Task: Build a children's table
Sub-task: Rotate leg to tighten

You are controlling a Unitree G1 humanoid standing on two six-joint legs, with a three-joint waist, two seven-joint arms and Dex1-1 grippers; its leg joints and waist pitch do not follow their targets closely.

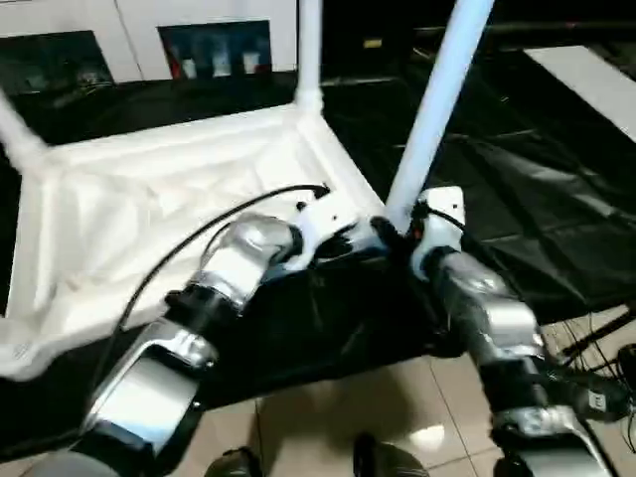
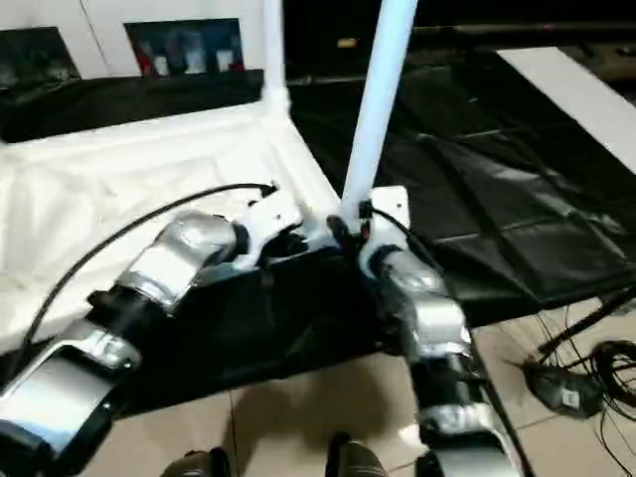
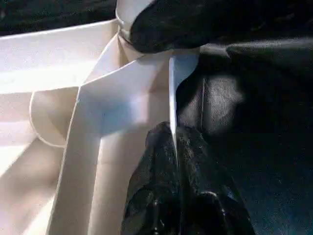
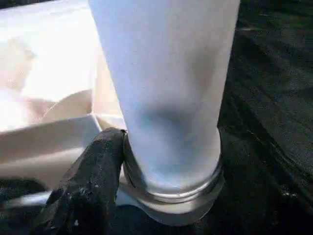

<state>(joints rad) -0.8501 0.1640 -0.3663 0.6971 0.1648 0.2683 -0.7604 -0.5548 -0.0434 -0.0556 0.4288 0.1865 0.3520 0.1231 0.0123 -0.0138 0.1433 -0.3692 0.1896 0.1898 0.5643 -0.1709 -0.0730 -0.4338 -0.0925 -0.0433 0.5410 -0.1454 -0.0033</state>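
The table top [image 1: 169, 199], ribbed underside up on black sheeting [image 1: 537, 189], has a smooth white tapered leg [image 1: 437, 109] standing nearly upright at its near-right corner socket [image 4: 171, 196], long axis vertical with a slight rightward lean. The right gripper [image 1: 402, 238] grasps the leg just above the socket, jaws spread to the tube's width. The left gripper [image 3: 176, 161], jaws nearly closed, pinches the thin plastic rim [image 3: 172, 93] just left of the socket; another leg [image 1: 309, 50] stands at the far corner.

My head cameras look down over both forearms; my wrist cameras sit close, sharing the leg [image 4: 166, 98] socket corner.
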